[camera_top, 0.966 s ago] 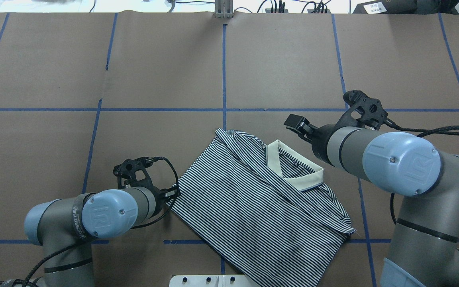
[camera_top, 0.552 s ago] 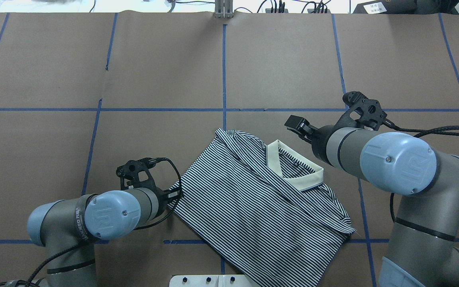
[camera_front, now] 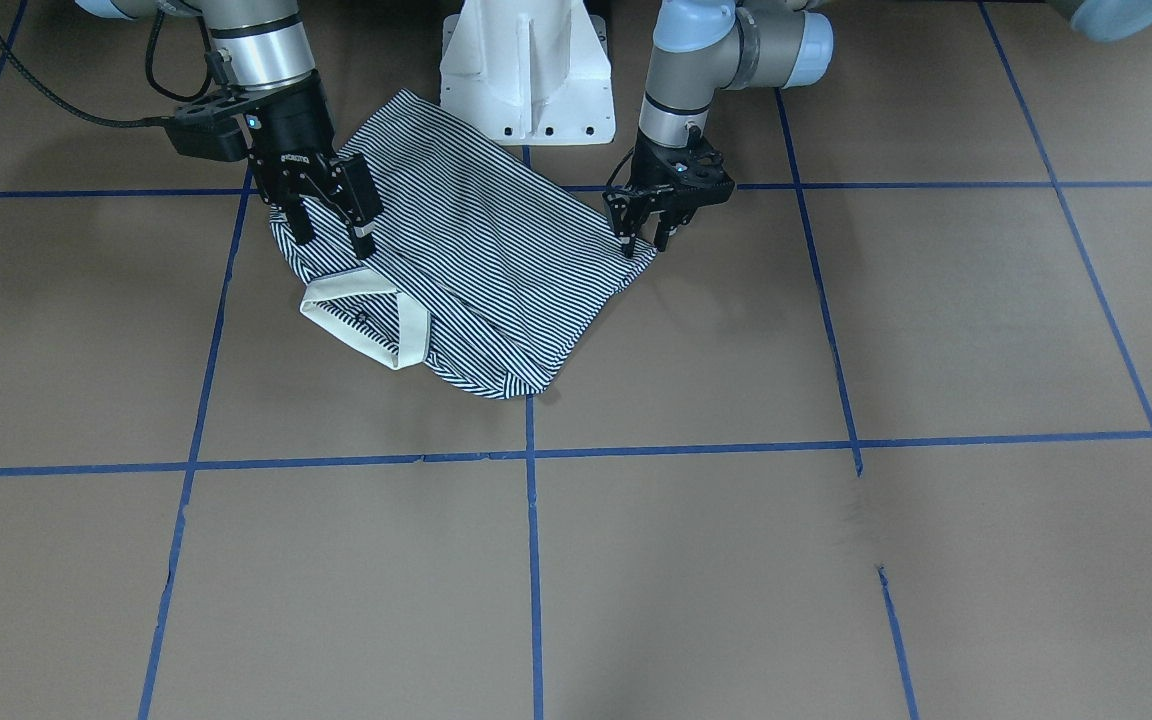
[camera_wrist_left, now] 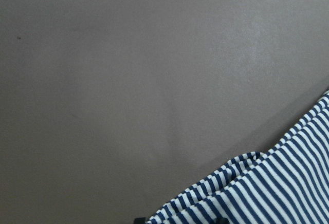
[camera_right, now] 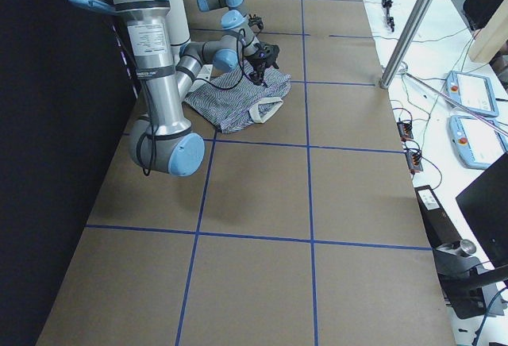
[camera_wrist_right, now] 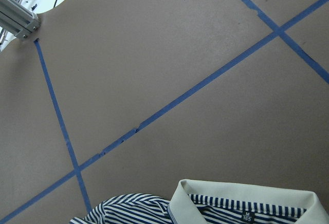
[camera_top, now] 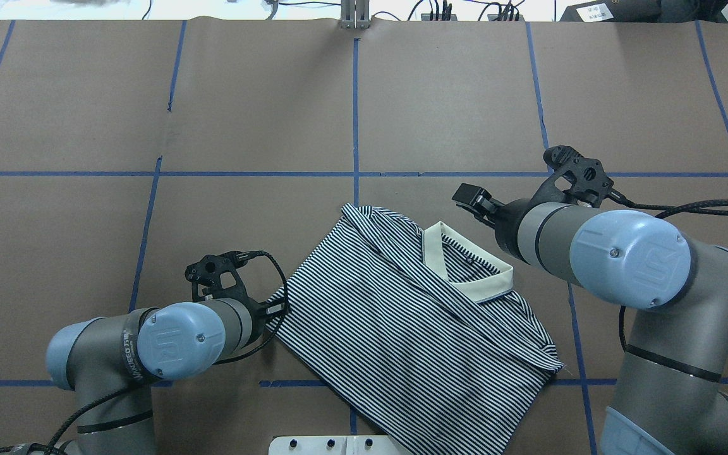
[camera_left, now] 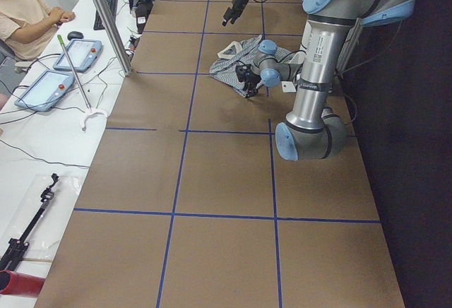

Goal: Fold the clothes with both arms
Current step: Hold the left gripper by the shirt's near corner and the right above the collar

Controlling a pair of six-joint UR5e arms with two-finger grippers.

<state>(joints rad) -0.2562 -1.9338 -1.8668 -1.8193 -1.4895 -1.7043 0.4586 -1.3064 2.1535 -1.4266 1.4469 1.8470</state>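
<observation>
The striped polo shirt (camera_top: 389,316) lies partly folded near the robot's base, with its cream collar (camera_top: 465,265) toward the right arm. It also shows in the front view (camera_front: 476,250). My left gripper (camera_front: 643,242) is low at the shirt's left corner with its fingers apart; the left wrist view shows the striped edge (camera_wrist_left: 277,183) between the fingertips. In the overhead view my left gripper (camera_top: 273,309) touches that corner. My right gripper (camera_front: 333,235) is open and empty, raised over the shoulder area beside the collar (camera_front: 366,325). It also shows in the overhead view (camera_top: 470,194).
The white pedestal base (camera_front: 526,70) stands right behind the shirt. Brown paper with blue tape lines (camera_top: 356,114) covers the table. A metal post (camera_top: 354,16) stands at the far edge. An operator (camera_left: 28,11) and tablets (camera_left: 46,85) are beyond that edge.
My left arm has shifted slightly right, toward the shirt's corner. The right arm has barely moved. The shirt lies as before.
</observation>
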